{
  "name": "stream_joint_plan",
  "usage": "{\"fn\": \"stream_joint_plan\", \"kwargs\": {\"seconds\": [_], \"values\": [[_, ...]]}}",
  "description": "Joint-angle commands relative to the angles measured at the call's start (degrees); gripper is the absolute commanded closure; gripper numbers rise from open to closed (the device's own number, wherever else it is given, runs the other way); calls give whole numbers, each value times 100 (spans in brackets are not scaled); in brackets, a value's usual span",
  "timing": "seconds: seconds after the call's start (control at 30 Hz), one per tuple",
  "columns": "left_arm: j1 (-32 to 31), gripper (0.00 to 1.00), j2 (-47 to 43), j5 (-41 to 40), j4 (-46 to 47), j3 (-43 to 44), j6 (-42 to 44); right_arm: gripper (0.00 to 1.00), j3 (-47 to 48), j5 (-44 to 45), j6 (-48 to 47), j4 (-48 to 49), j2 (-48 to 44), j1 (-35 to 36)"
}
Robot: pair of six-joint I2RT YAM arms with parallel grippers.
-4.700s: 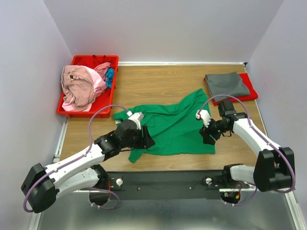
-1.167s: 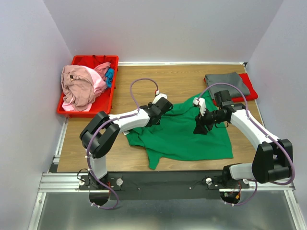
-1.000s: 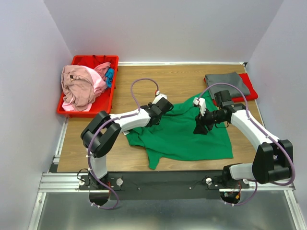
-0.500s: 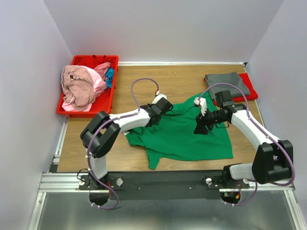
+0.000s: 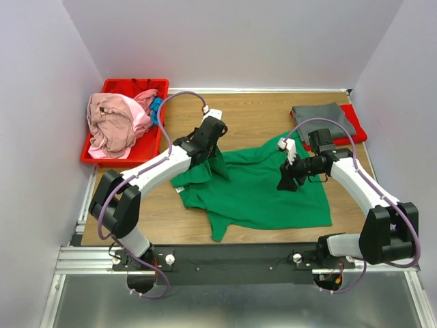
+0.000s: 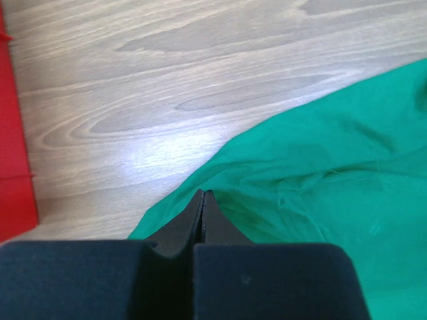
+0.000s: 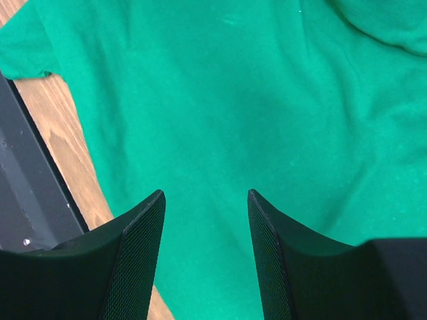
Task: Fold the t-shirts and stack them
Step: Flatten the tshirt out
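No legible text, brand, number or sign in any view. The green t-shirt (image 5: 259,195) shows plain cloth in both wrist views, and the red bin (image 5: 123,83) at upper left has bare walls (any fine marking is too small to read from above).

- The left arm (image 5: 157,167) stretches out long from its base, the forearm running on a slant up and away to a raised wrist.
- The left tool (image 6: 202,195) points downward, its two fingers (image 6: 167,233) pressed flat together, with an edge of the green shirt (image 6: 320,200) pinched at their tips.
- The right arm (image 5: 358,188) rises from its base, bends at the wrist and turns back inward.
- The right tool (image 7: 205,195) points down over the shirt, fingers spread wide, with nothing between them.
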Motion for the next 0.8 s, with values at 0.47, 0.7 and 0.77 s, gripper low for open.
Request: {"fn": "stream_joint_plan", "kwargs": {"seconds": [0.47, 0.7, 0.77], "values": [[545, 100, 66, 1607, 463, 188, 604, 40, -66, -115, 49, 82, -152, -71], [545, 100, -145, 1959, 780, -541, 481, 40, -49, -115, 40, 82, -117, -62], [554, 100, -171, 2012, 815, -621, 455, 40, -57, -124, 40, 73, -108, -71]]}}
